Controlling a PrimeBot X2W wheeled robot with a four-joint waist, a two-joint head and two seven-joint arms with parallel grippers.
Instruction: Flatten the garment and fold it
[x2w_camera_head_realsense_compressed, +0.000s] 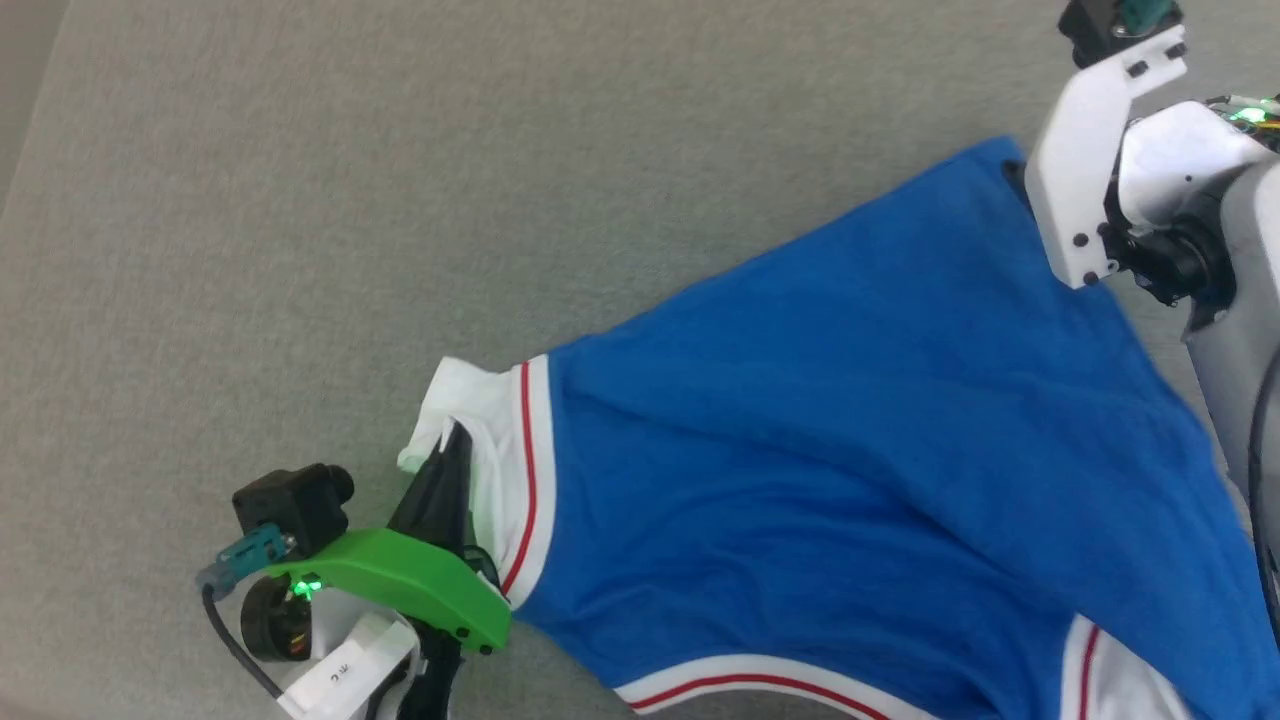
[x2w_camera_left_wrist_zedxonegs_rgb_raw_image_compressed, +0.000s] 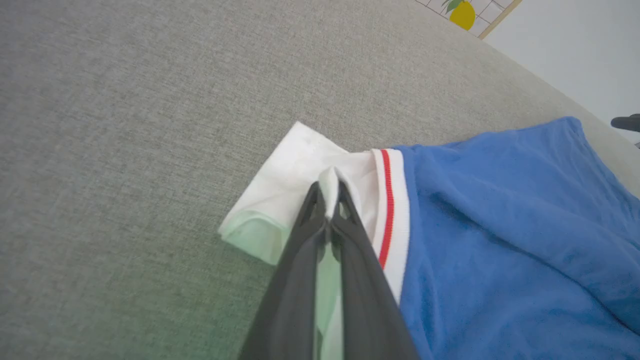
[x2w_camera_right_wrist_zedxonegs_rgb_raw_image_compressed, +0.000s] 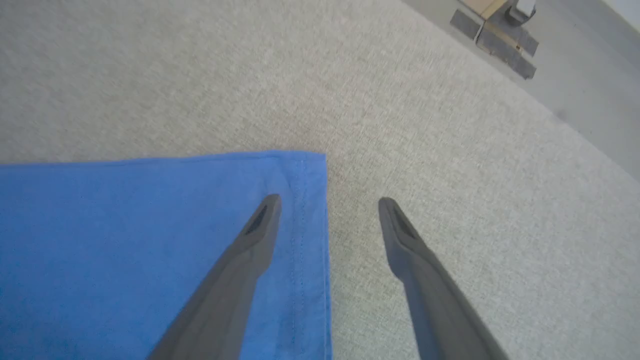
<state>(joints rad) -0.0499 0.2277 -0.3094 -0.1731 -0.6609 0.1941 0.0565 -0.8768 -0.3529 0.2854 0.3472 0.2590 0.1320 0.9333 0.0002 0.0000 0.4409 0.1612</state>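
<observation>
In the head view the garment (x2w_camera_head_realsense_compressed: 850, 420) lies from centre to lower right. The left wrist view shows the left gripper (x2w_camera_left_wrist_zedxonegs_rgb_raw_image_compressed: 327, 196) clamped on its white sleeve, mid-frame. The right wrist view shows the right gripper (x2w_camera_right_wrist_zedxonegs_rgb_raw_image_compressed: 327, 202) spread wide, straddling the blue hem.

Indoor workroom, looking more like a robot test space than a home. A wide grey woven cloth surface (x2w_camera_head_realsense_compressed: 300, 200) is spreading out under plain light. A bare pale wall (x2w_camera_left_wrist_zedxonegs_rgb_raw_image_compressed: 575, 50) is rising behind it, beside a tiled panel with a yellow fruit picture (x2w_camera_left_wrist_zedxonegs_rgb_raw_image_compressed: 462, 14). A smooth grey floor (x2w_camera_right_wrist_zedxonegs_rgb_raw_image_compressed: 590, 75) is carrying a wheeled stand (x2w_camera_right_wrist_zedxonegs_rgb_raw_image_compressed: 517, 9).
</observation>
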